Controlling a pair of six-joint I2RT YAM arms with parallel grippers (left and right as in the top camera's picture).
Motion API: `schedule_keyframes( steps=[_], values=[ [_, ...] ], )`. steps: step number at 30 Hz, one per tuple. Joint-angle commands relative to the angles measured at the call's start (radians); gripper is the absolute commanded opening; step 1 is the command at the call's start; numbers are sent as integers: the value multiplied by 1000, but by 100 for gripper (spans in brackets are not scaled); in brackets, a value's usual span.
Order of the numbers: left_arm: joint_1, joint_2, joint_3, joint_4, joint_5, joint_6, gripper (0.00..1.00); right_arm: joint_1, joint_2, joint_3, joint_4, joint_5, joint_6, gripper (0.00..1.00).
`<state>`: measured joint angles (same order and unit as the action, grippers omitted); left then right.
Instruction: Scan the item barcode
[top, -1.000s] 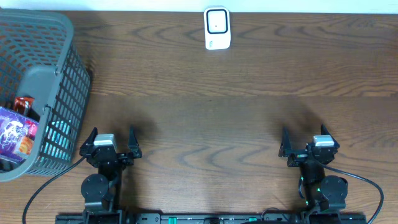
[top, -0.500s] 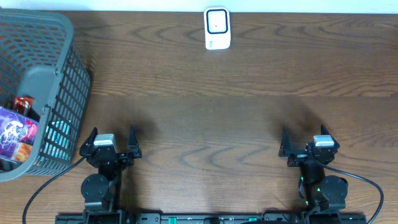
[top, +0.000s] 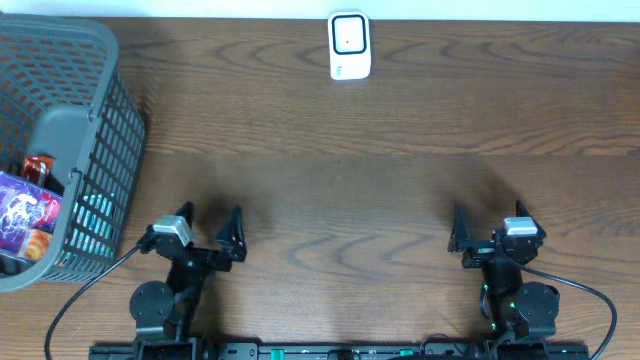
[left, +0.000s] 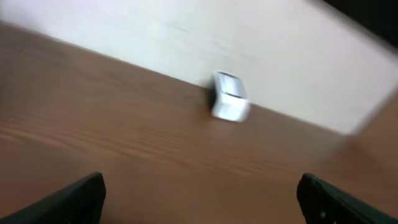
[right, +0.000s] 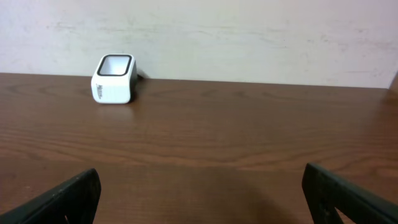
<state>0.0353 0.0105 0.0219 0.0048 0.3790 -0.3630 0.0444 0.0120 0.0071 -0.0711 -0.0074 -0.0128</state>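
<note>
A white barcode scanner (top: 349, 45) stands at the far middle edge of the table; it also shows in the left wrist view (left: 229, 104), blurred, and in the right wrist view (right: 114, 79). Packaged items lie in the grey basket (top: 110, 120) at the left, among them a purple packet (top: 22, 212) and a red one (top: 38, 168). My left gripper (top: 212, 212) (left: 200, 186) is open and empty near the front edge, angled to the right. My right gripper (top: 488, 212) (right: 200, 177) is open and empty at the front right.
The basket takes up the table's left side, and its near corner stands close to the left arm. A pale wall (right: 249, 31) rises just behind the scanner. Cables (top: 590, 290) trail from both arm bases along the front edge.
The left gripper has swung to the right and shifted slightly that way; its wrist view is blurred. The right arm, scanner and basket have not moved.
</note>
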Motion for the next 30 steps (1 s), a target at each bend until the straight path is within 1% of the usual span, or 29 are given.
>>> schedule_keyframes(
  steps=[1, 2, 5, 6, 8, 10, 12, 13, 15, 17, 19, 20, 21, 24, 26, 28, 30],
  values=[
    [-2, -5, -17, 80, 174, -250, 98, -7, -3, -2, -4, -5, -11, 99],
    [-2, -5, -17, 134, 192, -265, 98, -7, -2, -2, -4, -5, -11, 99],
    [-2, -5, -11, 385, 227, -301, 98, -7, -3, -2, -4, -5, -11, 99],
    [-2, -5, -2, 474, 219, -304, 98, -7, -3, -2, -4, -5, -11, 99],
    [-2, -5, 32, 583, 163, -304, 98, -7, -3, -2, -4, -5, -11, 99],
    [-2, -2, 94, 601, 78, -294, 98, -7, -3, -2, -4, -5, -11, 99],
    [-2, 19, 177, 579, 8, -219, 98, -7, -3, -2, -4, -5, -11, 99],
    [-2, 37, 221, 552, -27, -174, 98, -7, -3, -2, -4, -5, -11, 99],
    [-2, 97, 336, 425, -159, -103, 98, -7, -3, -2, -4, -5, -11, 99],
    [-2, 193, 472, 244, -333, -44, 98, -7, -3, -2, -4, -5, -11, 99],
    [-2, 311, 608, 59, -465, 10, 98, -7, -3, -2, -4, -5, -11, 99],
    [-2, 381, 679, -37, -509, 31, 98, -7, -3, -2, -4, -5, -11, 99],
    [-1, 446, 740, -120, -530, 38, 98, -7, -3, -2, -4, -5, -11, 99],
    [3, 662, 927, -377, -526, 42, 98, -7, -3, -2, -4, -5, -11, 99],
    [15, 792, 1037, -515, -526, 42, 98, -7, -3, -2, -4, -5, -11, 99],
    [51, 909, 1142, -604, -526, 76, 98, -7, -3, -2, -4, -5, -11, 99],
    [97, 990, 1225, -650, -525, 83, 98, -7, -3, -2, -4, -5, -11, 99]
  ],
)
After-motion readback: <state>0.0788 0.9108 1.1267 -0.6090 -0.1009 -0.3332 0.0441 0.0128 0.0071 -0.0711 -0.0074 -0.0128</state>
